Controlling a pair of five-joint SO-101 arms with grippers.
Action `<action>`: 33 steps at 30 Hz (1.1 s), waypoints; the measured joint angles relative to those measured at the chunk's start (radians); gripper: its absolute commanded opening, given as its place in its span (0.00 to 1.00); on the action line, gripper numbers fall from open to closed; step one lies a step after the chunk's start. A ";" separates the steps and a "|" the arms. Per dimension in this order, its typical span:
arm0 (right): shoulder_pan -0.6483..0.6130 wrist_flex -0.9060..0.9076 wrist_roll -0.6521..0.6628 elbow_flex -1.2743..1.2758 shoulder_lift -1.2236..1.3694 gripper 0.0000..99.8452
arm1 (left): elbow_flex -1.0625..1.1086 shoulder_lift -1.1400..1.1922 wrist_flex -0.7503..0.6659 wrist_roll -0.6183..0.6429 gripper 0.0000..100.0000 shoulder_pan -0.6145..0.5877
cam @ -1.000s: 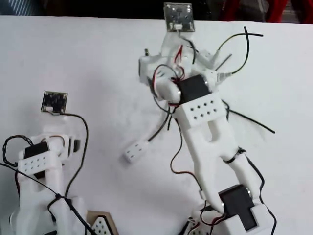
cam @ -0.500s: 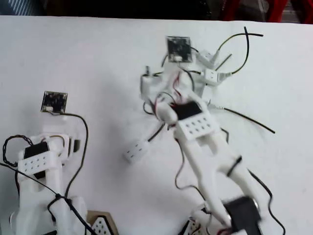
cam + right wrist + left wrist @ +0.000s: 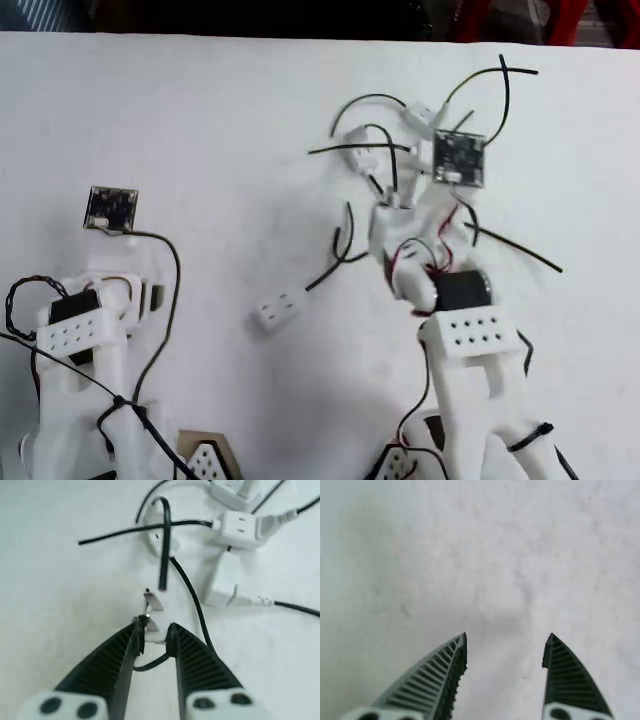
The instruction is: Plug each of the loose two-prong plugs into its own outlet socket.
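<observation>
Right gripper (image 3: pixel 155 627) is clenched on a white two-prong plug (image 3: pixel 152 602), and we see its metal prongs sticking out past the fingertips toward the far side. It sits right of the table's centre, just on the near side of a tangle of black cords (image 3: pixel 520 250) and white outlet sockets (image 3: pixel 240 529). Left gripper (image 3: pixel 507 636) hangs with its jaws spread and nothing between them, above bare tabletop at the near left. A white connector block (image 3: pixel 280 308) lies on its black lead near the middle. We see a plain white table (image 3: pixel 180 110); beyond its far edge the room is dark, with red shapes (image 3: pixel 590 22) at the far right.
</observation>
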 measured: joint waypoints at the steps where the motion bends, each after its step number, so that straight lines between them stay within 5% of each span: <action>1: 0.017 0.020 0.000 0.000 0.000 0.02 | 0.000 0.000 0.000 0.000 0.25 0.000; 13: 0.166 0.104 0.126 0.000 0.198 0.02 | 0.000 0.000 0.000 0.000 0.25 0.000; 20: 0.181 0.153 0.157 -0.006 0.288 0.21 | 0.000 0.000 0.000 0.000 0.25 0.000; 26: 0.180 0.348 0.167 -0.164 0.293 0.22 | 0.000 0.000 0.000 0.000 0.25 0.000; 33: 0.178 0.509 0.404 -0.298 0.301 0.22 | 0.000 0.000 0.000 0.000 0.25 0.000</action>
